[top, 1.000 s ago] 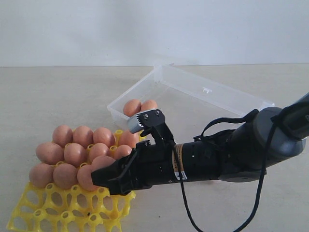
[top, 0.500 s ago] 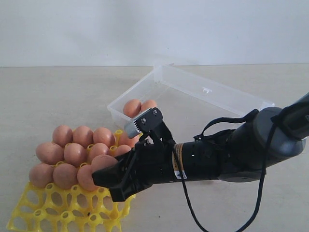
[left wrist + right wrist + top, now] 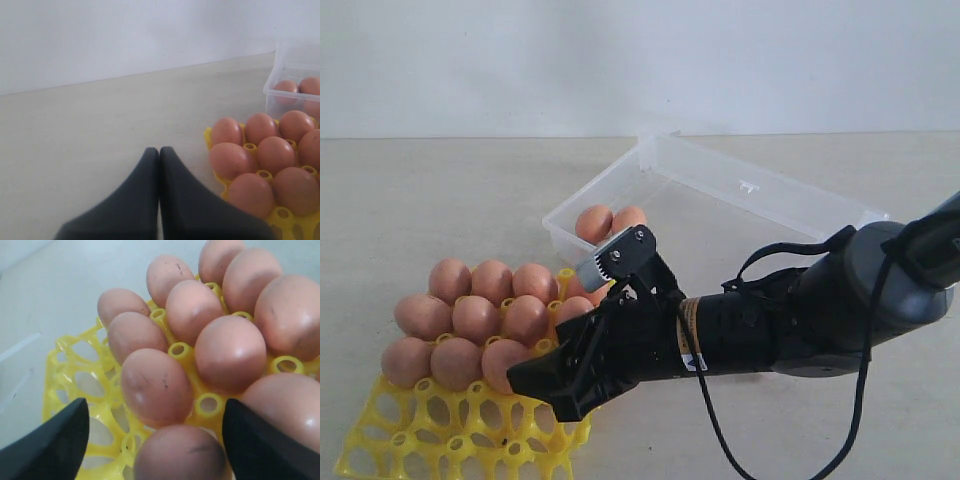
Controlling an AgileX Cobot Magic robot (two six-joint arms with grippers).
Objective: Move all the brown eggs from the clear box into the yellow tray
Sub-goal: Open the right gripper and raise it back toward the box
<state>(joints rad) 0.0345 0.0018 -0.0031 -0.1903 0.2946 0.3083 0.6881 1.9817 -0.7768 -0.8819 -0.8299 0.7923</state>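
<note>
Most eggs [image 3: 475, 320] were seated in the tray [image 3: 420, 440] on the tabletop [image 3: 440, 200]; two were seen lying in the box [image 3: 720, 185]. Jaws of the right gripper [image 3: 555, 390] were held apart around one tray egg; those of the left gripper [image 3: 159, 152] were pressed together.

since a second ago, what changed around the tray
The right pincer opened wider over the yellow tray, its egg passing out of the exterior view; the wrist view shows it between spread fingers, probably released. The other tray eggs, the clear box and its two eggs stayed put.
</note>
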